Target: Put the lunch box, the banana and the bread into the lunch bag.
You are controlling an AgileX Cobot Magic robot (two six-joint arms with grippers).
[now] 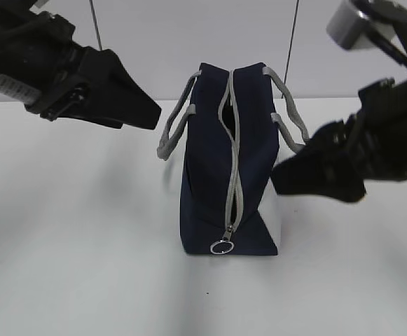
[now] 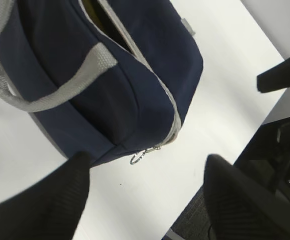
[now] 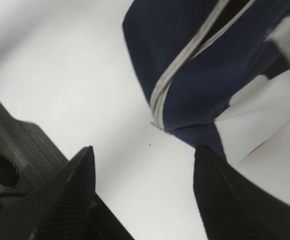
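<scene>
Both hands were spread and empty: left hand (image 2: 145,187) with ribbed black fingers (image 2: 50,200), right hand (image 3: 145,185) likewise, each hovering above the smooth white desk (image 1: 70,266) clear of the lunch bag (image 1: 210,175). That boxy navy woven-fabric bag stood between them, white side panel (image 1: 277,224) toward the right arm. Grey webbing handles (image 1: 178,126) drooped on either side. Grey zipper (image 1: 235,189) was closed along the near part, gaping at the far end; metal ring pull (image 1: 221,247) hung low. Something yellowish (image 2: 92,10) showed inside; it could not be identified.

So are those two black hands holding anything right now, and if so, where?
No. The left hand and right hand are both open and empty, either side of the lunch bag.
</scene>
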